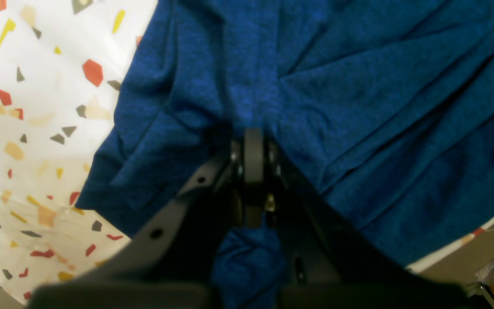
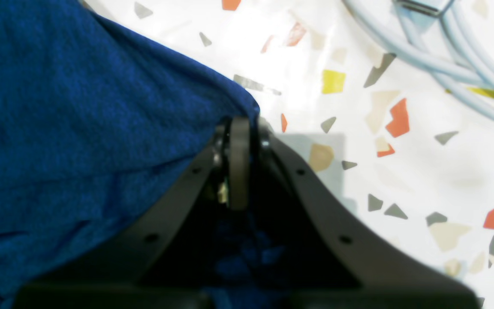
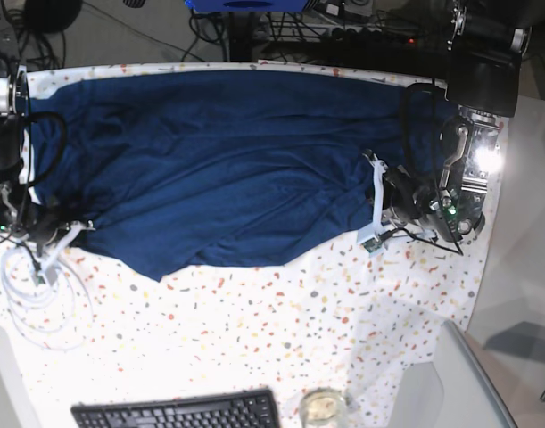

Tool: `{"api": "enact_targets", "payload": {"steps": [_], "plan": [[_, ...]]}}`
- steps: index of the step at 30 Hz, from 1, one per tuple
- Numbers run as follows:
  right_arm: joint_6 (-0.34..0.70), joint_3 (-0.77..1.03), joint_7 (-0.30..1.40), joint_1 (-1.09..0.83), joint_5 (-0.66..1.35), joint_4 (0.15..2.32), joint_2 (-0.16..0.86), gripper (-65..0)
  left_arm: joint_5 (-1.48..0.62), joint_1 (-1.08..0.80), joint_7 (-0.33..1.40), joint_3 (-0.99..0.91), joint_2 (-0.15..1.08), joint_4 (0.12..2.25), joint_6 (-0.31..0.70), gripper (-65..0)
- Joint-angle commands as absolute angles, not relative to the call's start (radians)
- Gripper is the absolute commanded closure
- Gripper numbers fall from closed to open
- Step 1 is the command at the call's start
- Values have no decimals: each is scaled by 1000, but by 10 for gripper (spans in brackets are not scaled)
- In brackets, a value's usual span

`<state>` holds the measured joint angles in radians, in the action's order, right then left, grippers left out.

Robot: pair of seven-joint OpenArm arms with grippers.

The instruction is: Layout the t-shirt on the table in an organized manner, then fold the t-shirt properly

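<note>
The t-shirt (image 3: 218, 152) is plain dark navy-blue, brighter blue and faintly heathered up close, with no print. The table (image 3: 281, 330) wears a white cloth flecked with red, orange, yellow, beige and grey shards — a terrazzo pattern. Both tools — left tool (image 1: 253, 135), right tool (image 2: 239, 124) — are black. The cables (image 2: 444, 56) are pale grey-white, and the keyboard (image 3: 178, 413) black.

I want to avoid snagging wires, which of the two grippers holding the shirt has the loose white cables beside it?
The right gripper: the white cables lie on the table beside it, none by the left gripper.
</note>
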<state>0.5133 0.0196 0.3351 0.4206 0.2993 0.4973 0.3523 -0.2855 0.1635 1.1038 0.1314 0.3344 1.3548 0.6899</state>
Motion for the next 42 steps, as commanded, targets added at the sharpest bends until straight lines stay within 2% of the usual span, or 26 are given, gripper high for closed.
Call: {"api": "enact_targets", "payload": {"steps": [1, 11, 17, 18, 21, 22, 23, 25, 28, 30, 42], "plan": [[516, 18, 387, 423, 272, 495, 360, -2, -288, 188, 1095, 124, 360, 1374, 698, 0], [515, 18, 384, 429, 272, 495, 357, -2, -288, 286, 1099, 127, 387, 1369, 698, 0], [515, 18, 384, 429, 272, 495, 357, -2, -298, 255, 1102, 131, 349, 1379, 698, 0], [515, 18, 384, 429, 272, 495, 357, -2, -298, 240, 1102, 127, 344, 1380, 698, -25], [515, 18, 384, 429, 272, 495, 360, -2, -298, 209, 1102, 130, 343, 1380, 698, -239], [515, 18, 384, 429, 272, 495, 360, -2, -298, 199, 1102, 133, 343, 1380, 698, -281], [515, 18, 384, 429, 272, 495, 361, -2, -298, 186, 1102, 137, 343, 1380, 698, -295], [515, 18, 384, 429, 272, 495, 361, -2, -298, 173, 1098, 137, 341, 1380, 698, -272], [515, 18, 384, 429, 272, 495, 361, -2, -298, 165, 1098, 133, 340, 1379, 698, -179], [515, 18, 384, 429, 272, 495, 361, -2, -298, 157, 1098, 128, 340, 1380, 698, -140], [515, 18, 384, 426, 272, 495, 361, -2, -298, 148, 1101, 127, 331, 1379, 698, -130]]}}
